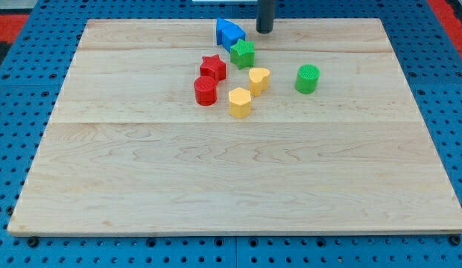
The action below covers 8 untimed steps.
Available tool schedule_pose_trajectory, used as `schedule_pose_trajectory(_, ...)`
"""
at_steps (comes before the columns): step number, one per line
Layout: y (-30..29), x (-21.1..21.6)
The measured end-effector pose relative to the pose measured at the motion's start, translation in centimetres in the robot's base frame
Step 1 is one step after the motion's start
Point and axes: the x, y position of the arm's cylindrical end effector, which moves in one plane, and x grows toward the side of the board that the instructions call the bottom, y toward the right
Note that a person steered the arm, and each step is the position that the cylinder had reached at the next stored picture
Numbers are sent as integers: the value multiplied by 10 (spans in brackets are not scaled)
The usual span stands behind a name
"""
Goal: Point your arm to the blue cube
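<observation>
Blue cube sits near the board's top edge, and my tip, bare rod holding nothing, stands just to its right — a short leftward slide closes it.

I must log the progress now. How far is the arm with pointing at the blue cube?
Nearly done. My tip is already at the view's top edge of the board, just to the view's right of the blue block, with a small gap visible between them. What is left: closing that gap. The other blocks, such as the green star, lie below.
</observation>
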Motion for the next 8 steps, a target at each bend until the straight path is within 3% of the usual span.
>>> schedule_pose_trajectory(4, -160, -12)
schedule_pose_trajectory(6, -175, 18)
schedule_pose_trajectory(8, -130, 40)
